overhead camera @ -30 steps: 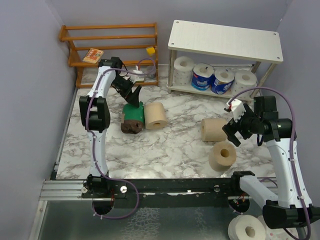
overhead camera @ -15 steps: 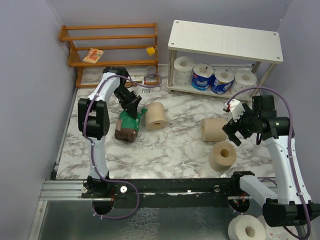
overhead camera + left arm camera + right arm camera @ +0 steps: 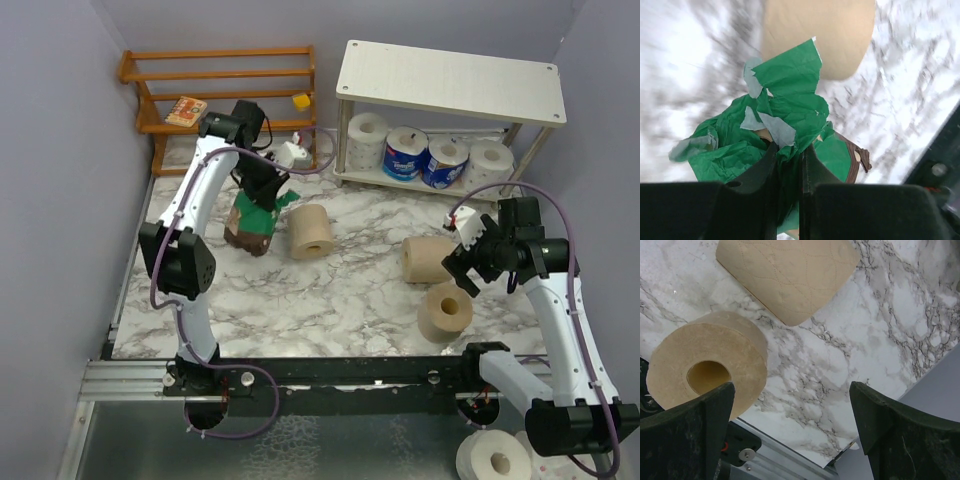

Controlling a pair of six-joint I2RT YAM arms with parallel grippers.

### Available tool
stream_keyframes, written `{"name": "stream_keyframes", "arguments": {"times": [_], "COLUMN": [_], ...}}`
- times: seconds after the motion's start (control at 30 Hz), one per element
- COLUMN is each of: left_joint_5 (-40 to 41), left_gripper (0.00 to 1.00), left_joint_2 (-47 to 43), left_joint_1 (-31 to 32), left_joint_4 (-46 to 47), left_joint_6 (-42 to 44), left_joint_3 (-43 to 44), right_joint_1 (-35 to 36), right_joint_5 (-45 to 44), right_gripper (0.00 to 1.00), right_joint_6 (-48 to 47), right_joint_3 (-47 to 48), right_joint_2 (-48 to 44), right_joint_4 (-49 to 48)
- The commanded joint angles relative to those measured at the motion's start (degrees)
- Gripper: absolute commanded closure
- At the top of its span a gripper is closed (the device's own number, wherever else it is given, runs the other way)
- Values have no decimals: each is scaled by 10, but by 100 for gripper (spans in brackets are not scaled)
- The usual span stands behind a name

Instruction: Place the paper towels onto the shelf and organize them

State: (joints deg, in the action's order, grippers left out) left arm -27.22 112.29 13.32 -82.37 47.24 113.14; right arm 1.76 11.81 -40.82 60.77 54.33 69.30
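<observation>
Marble table (image 3: 350, 290) carries the white shelf (image 3: 450, 80) at rear R. The shelf's lower tier has 4 rolls in a row: white rolls (image 3: 367, 135) at the ends, blue-wrapped rolls (image 3: 406, 152) btw them. Tan rolls (image 3: 428, 258) lie on the table, 1 mid-L and 2 near R. Green-wrapped pack (image 3: 252, 220) is tilted just L of the mid-L one. L gripper (image 3: 789, 150) is pinched narrow on the pack's torn wrap. R gripper (image 3: 462, 268) is spread wide w/ nothing in it, over the 2 R tan rolls.

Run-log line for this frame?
left gripper shut on green-wrapped pack | right gripper open above tan rolls | shelf lower tier holds four rolls
</observation>
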Motion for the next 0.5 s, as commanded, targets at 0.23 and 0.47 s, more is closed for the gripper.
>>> {"name": "stream_keyframes", "arguments": {"times": [0.23, 0.47], "left_joint_5": [266, 326], "left_gripper": [100, 100], "left_joint_2": [-137, -179], "left_joint_1": [122, 148], "left_joint_4": [228, 455], "left_joint_6": [-136, -202], "left_joint_3": [198, 104], "right_joint_1": [-3, -3], "right_joint_5": [-8, 4], "right_gripper": [0, 0], "right_joint_6": [11, 8], "right_joint_3": [-50, -68], "right_joint_2": [-27, -24], "right_joint_4": [-21, -42]}}
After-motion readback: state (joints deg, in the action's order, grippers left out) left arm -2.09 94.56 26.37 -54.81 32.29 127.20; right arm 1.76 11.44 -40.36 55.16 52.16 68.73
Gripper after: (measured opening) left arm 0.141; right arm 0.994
